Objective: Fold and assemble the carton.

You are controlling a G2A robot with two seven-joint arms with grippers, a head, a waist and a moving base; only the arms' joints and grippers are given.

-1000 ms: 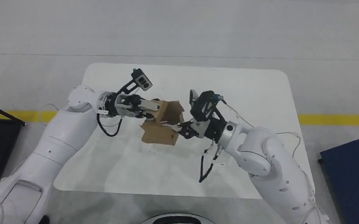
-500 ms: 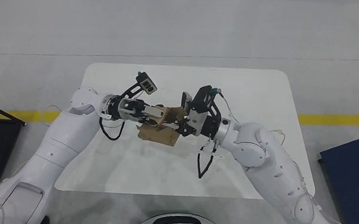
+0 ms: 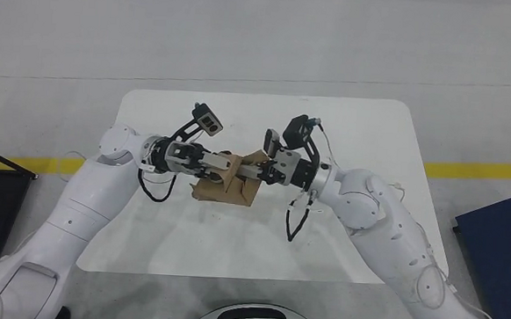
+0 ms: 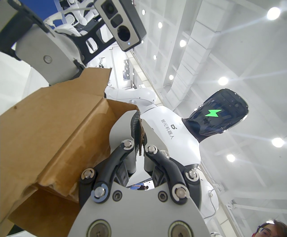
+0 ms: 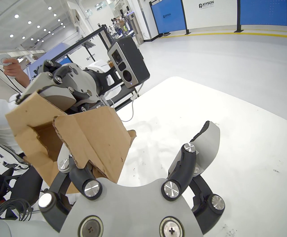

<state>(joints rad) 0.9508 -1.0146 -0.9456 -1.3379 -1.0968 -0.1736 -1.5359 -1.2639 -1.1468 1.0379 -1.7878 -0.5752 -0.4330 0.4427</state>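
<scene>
Gripping is done by the left gripper alone: its jaws are pinched shut on a ragged edge of the carton, while the right gripper is spread wide and nothing is held in it. Beneath both tools the white table is seen. The left arm and the right arm are brought in over its middle from opposite sides, elbows bent outward and wrists turned so that the two tools face each other.

The brown carton is held up between the grippers, directly ahead of each. It is partly opened into a tube, its walls skewed and its flaps loose. Its lower edge is well clear of the table. The step in hand is judged to be the squaring of the body and the turning-in of an end flap, so the task is taken to be no more than midway.

One finger of the right gripper is tucked behind a bent flap at the carton's near end; the other finger is left free, out to the side over bare table. For the next move, that flap would need to be pressed or pinched by the right tool against the left tool's hold, with the clamped edge kept steady so that the board is not torn.
</scene>
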